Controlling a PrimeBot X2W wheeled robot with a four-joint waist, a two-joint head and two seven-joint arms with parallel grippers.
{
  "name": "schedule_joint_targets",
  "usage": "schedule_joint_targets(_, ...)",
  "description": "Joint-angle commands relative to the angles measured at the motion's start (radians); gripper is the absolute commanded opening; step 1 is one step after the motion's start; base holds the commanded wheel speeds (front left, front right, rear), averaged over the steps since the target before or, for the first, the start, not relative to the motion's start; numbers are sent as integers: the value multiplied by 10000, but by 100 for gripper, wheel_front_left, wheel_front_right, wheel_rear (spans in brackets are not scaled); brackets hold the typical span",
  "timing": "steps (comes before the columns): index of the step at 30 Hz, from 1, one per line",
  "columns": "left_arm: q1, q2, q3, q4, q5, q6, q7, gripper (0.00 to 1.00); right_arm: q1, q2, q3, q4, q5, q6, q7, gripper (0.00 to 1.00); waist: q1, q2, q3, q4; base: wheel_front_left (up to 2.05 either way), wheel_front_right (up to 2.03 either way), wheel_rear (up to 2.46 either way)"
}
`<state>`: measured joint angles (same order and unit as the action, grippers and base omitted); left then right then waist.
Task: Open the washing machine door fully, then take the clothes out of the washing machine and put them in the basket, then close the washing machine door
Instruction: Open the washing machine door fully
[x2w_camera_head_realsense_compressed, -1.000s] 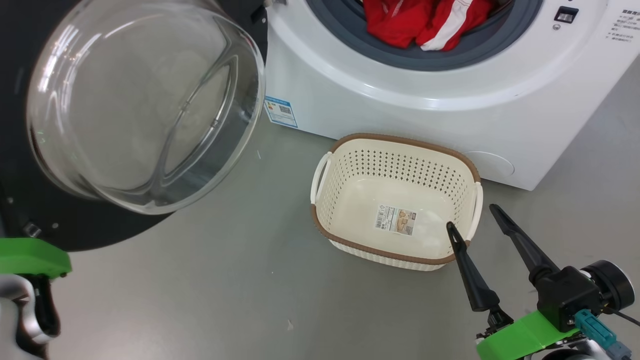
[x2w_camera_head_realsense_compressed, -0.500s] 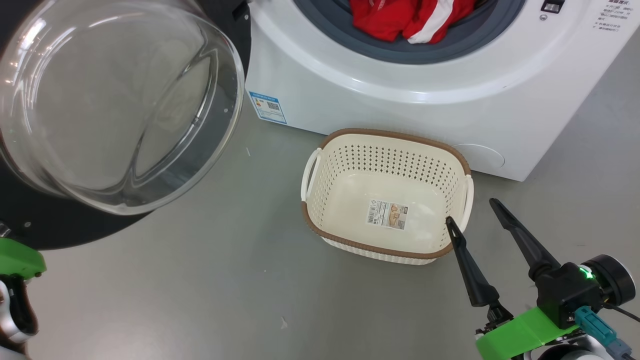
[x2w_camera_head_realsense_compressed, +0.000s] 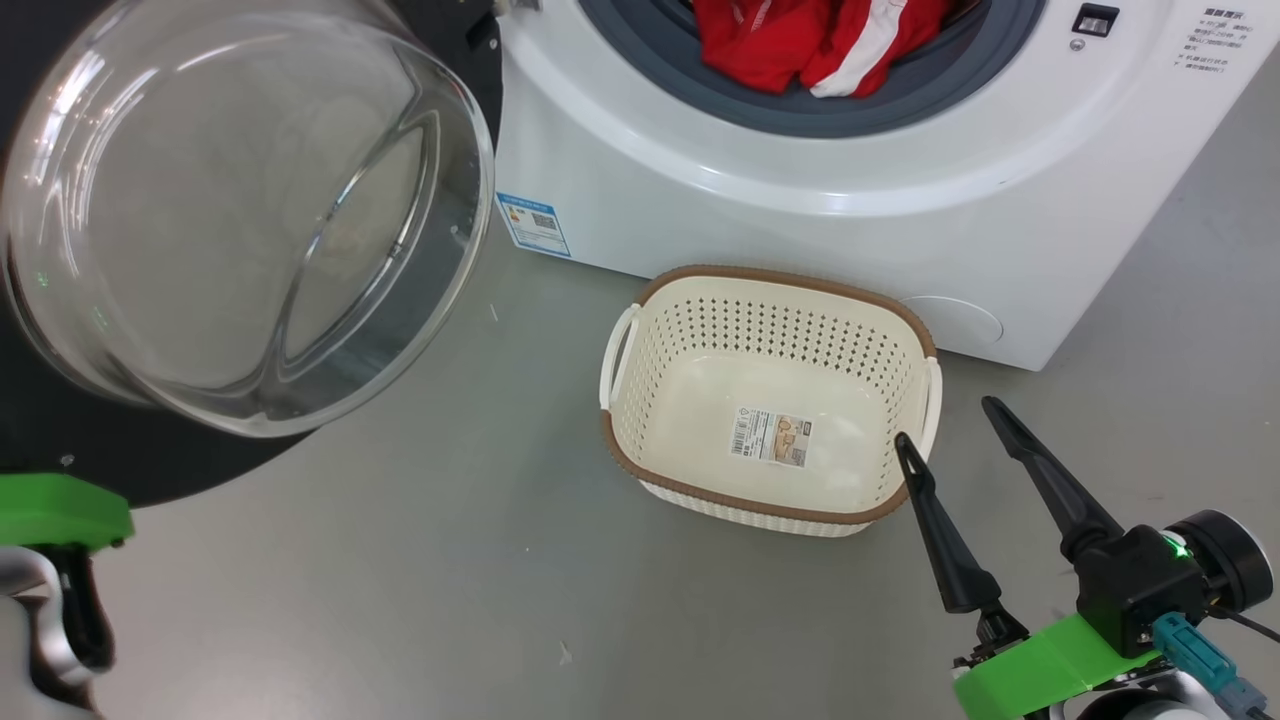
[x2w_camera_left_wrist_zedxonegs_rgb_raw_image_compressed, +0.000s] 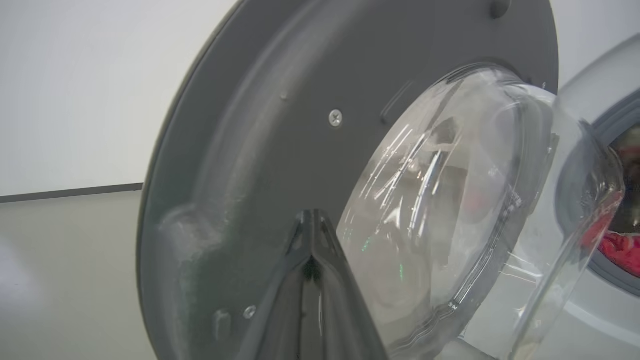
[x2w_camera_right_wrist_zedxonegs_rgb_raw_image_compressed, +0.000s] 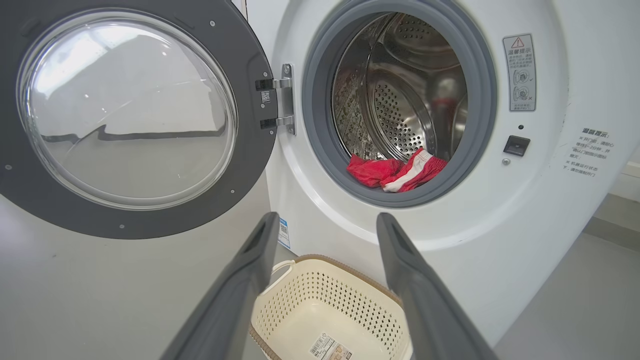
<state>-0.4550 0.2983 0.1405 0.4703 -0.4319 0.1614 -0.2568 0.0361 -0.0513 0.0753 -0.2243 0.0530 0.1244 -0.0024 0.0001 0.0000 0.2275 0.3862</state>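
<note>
One of three steps looks done: you have the door (x2w_camera_right_wrist_zedxonegs_rgb_raw_image_compressed: 125, 110) swung wide, but the clothes (x2w_camera_right_wrist_zedxonegs_rgb_raw_image_compressed: 395, 172) lie in the washer (x2w_camera_head_realsense_compressed: 800, 200) mouth and the basket (x2w_camera_head_realsense_compressed: 770, 330) below sits bare (right gripper (x2w_camera_head_realsense_compressed: 945, 425) spread and holding nothing, left gripper (x2w_camera_left_wrist_zedxonegs_rgb_raw_image_compressed: 311, 225) pinched shut by the door's inner face).

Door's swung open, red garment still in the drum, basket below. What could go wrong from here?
1. The clothes lie against the grey gasket at the drum's front; the open right gripper could pinch rubber along with the fabric.
2. The basket sits close to the right fingers; reaching up could knock it aside.
3. The shut left gripper points at the door near its glass bowl; a push could slip off it.
</note>
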Motion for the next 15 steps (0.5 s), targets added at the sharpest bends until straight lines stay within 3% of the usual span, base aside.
schedule_joint_targets(1, 152, 422, 335, -384, 152, -77, -48, 0, -195, 11, 196, -226, 56, 63, -98, 100, 0, 0, -25, 2, 0, 0, 0)
schedule_joint_targets(7, 616, 229, 228, -1457, 417, -89, -49, 0, -171, 11, 152, -117, 191, 63, -244, 100, 0, 0, -168, -74, 0, 0, 0)
schedule_joint_targets(8, 707, 203, 196, -1679, 459, -82, -49, 33, -167, 11, 137, -92, 221, 63, -278, 100, 0, 0, -206, -103, 0, 0, 0)
schedule_joint_targets(9, 806, 177, 148, -1910, 491, -86, -49, 56, -158, 11, 116, -65, 257, 63, -310, 100, 0, 0, -239, -131, 0, 0, 0)
schedule_joint_targets(10, 900, 134, 128, -2175, 498, -71, -49, 100, -146, 11, 77, -38, 292, 63, -344, 100, 0, 0, -266, -163, 0, 0, 0)
schedule_joint_targets(15, 1441, -79, 181, -3683, 387, -1, -42, 100, -210, 11, -158, 124, 454, 63, -543, 100, 0, 0, -338, -424, 0, 0, 0)
